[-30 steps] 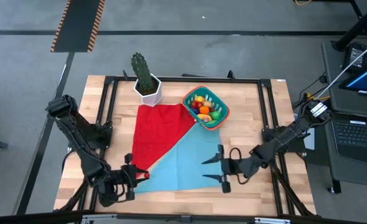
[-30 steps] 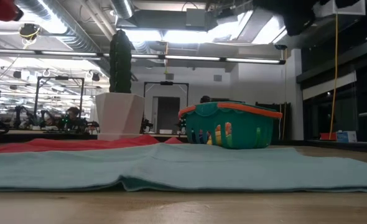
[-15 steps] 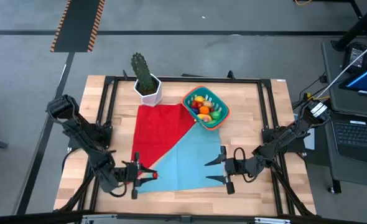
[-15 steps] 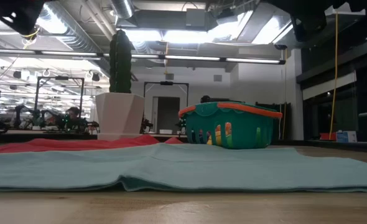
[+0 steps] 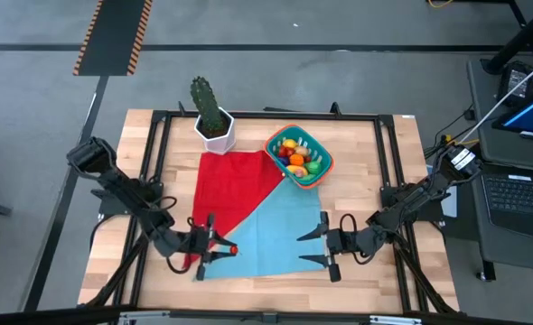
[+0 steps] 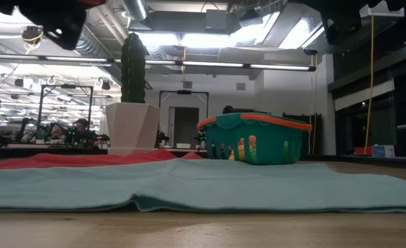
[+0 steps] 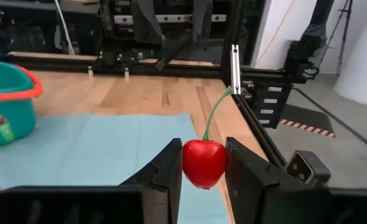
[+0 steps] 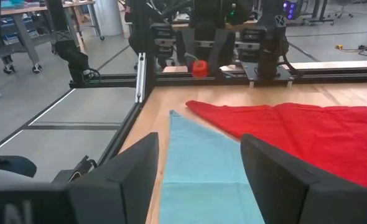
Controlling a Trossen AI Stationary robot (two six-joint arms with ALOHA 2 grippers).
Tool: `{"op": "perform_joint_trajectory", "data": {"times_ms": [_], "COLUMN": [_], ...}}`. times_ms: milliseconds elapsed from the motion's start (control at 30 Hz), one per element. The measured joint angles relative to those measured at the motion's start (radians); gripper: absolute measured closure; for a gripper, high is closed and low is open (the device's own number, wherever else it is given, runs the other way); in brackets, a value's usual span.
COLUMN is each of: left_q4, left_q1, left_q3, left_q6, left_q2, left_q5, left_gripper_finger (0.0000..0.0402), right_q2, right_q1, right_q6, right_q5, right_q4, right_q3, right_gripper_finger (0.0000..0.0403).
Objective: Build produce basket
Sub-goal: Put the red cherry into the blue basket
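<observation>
Wooden bench (image 5: 402, 162) w/ red and teal cloths. Left gripper (image 5: 219, 249), jaws clamped on a cherry (image 7: 203, 163), has swung from 7 o'clock edge inward over the cloth. Basket (image 5: 299, 155) at 1 o'clock, already holding produce (image 5: 295, 155). Carry underway. Right gripper (image 5: 315, 245) idle, jaws apart, at 5 o'clock.

Glossy red plastic cherry (image 7: 203, 163), matt teal cloth (image 5: 275, 230), pale wooden table (image 5: 375, 162), plastic basket (image 5: 323, 159)

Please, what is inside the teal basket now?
The basket holds several toy pieces: orange, yellow, green and red ones show on top. Whatever lies under them is covered and cannot be seen.
</observation>
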Motion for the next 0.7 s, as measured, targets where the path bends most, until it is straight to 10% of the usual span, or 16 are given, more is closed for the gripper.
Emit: {"op": "perform_joint_trajectory", "data": {"times_ms": [700], "left_q4": [0.124], "left_q1": [0.301], "left_q3": [0.000], "left_q6": [0.169], "left_q2": [0.000], "left_q5": [0.283], "left_gripper_finger": [0.0315], "right_q2": [0.001], "right_q1": [-0.192], "right_q6": [-0.081], "right_q5": [-0.123], "right_q4": [0.111], "right_q3": [0.000], "right_gripper_finger": [0.0175]}}
